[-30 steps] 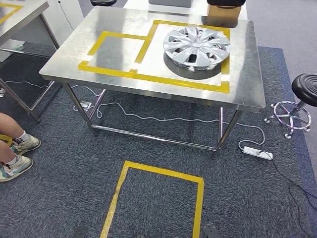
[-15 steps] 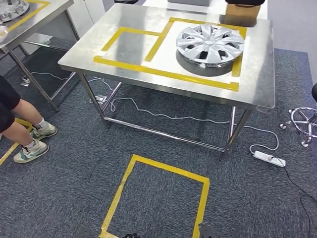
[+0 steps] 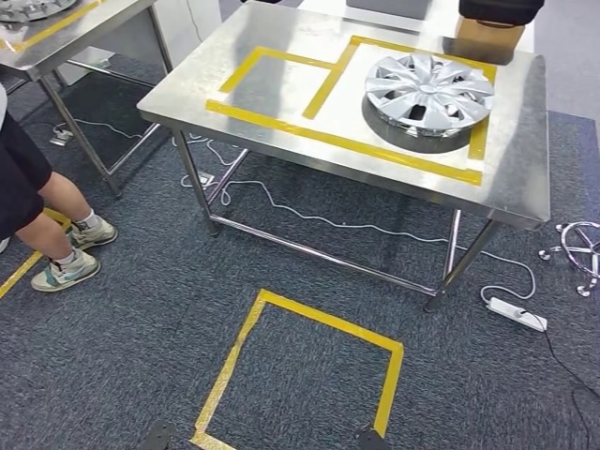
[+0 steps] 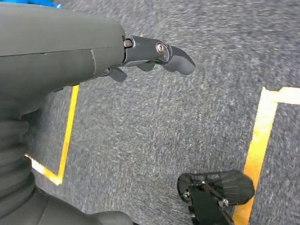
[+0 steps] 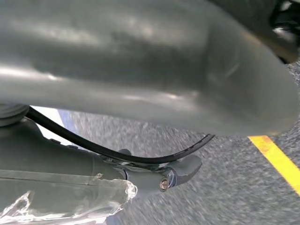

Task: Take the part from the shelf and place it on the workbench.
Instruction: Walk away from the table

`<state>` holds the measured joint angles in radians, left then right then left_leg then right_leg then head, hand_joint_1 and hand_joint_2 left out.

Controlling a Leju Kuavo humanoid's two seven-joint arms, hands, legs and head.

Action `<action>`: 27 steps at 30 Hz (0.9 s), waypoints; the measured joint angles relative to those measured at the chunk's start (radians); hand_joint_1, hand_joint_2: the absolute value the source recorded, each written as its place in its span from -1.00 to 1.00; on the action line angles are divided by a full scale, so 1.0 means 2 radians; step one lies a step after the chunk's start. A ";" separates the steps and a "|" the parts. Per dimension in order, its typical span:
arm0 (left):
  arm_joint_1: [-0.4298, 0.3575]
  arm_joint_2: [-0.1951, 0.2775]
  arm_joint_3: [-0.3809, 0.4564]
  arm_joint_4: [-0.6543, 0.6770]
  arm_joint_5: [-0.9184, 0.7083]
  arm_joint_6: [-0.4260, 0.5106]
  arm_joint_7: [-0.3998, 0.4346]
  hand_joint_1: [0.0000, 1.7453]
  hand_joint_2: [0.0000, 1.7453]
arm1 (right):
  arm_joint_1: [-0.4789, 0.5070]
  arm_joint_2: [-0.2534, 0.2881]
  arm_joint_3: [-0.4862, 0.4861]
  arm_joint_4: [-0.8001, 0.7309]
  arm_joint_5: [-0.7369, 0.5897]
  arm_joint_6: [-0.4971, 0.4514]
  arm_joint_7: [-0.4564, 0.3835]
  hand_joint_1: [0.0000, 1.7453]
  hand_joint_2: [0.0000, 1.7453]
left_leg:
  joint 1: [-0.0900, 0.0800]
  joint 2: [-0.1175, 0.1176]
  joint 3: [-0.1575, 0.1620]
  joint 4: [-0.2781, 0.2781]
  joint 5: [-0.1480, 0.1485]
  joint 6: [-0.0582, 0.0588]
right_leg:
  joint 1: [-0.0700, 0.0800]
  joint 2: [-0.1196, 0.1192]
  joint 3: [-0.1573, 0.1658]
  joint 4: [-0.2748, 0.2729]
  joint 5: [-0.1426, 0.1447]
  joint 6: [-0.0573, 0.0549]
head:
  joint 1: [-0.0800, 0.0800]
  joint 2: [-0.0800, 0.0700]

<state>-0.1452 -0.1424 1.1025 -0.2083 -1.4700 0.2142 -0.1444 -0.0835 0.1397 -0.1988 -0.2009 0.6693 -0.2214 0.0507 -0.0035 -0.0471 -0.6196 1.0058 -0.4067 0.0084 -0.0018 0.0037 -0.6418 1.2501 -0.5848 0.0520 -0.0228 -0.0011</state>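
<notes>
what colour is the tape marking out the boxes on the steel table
Yellow tape on the steel table, clearest in the head view.

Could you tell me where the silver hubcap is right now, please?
In the head view, the silver multi-spoke hubcap lies flat on the right part of the steel workbench, inside the yellow tape outline, before a cardboard box.

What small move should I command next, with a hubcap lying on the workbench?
Probably a small turn to the left, toward the second table. The hubcap lies inside the taped box on the workbench, the left hand hangs over carpet holding nothing, and what looks like another silver part sits on that table.
</notes>
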 joint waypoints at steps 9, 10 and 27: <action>0.000 0.000 -0.003 0.000 -0.004 0.000 0.005 -1.00 1.00 | -0.003 0.002 0.018 0.001 0.017 0.001 0.010 -1.00 -1.00 | 0.000 -0.014 -0.019 0.021 -0.005 -0.021 | -0.004 0.008 0.051 -0.109 0.048 -0.020 | -0.003 0.000; -0.001 0.000 -0.003 0.000 -0.004 -0.001 0.005 -1.00 1.00 | -0.002 0.002 0.020 0.001 0.020 0.001 0.012 -1.00 -1.00 | 0.000 -0.001 -0.031 0.048 -0.022 -0.023 | -0.004 0.001 0.051 -0.109 0.049 -0.022 | -0.005 0.000; 0.004 0.004 -0.004 0.000 0.018 -0.056 0.006 -1.00 -1.00 | -0.004 0.004 0.048 0.003 0.049 0.019 0.028 -1.00 -1.00 | 0.000 0.014 0.008 0.002 -0.008 0.003 | -0.002 -0.008 0.005 0.003 -0.019 0.001 | 0.001 0.000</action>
<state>-0.1376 -0.1350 1.0935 -0.2079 -1.4331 0.1013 -0.1317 -0.0919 0.1476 -0.1035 -0.1958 0.7672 -0.1828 0.1072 -0.0029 -0.0200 -0.6039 1.0091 -0.4234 0.0153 -0.0055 -0.0129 -0.6314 1.2555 -0.6229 0.0549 -0.0204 -0.0011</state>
